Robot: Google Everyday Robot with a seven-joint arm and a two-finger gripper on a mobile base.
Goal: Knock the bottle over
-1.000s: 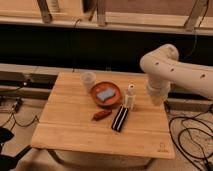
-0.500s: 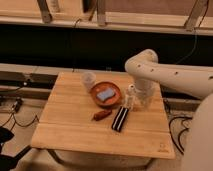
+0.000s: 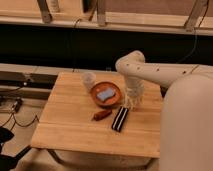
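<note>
While the gripper point(image 3: 133, 102) is being held above the table beside the orange bowl point(image 3: 93, 94), that bowl is being endangered by any stray sweep. Whether the gripper is spread cannot be told.

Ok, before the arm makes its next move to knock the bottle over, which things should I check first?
1. Gripper above the table, right of the orange bowl: ok.
2. Bottle upright: cannot tell, the gripper hides it.
3. Orange bowl clear of the push: not ok, it sits close beside the gripper.
4. Black bar apart from the gripper: cannot tell, it lies just in front.
5. Cup upright, far from the gripper: ok.
</note>
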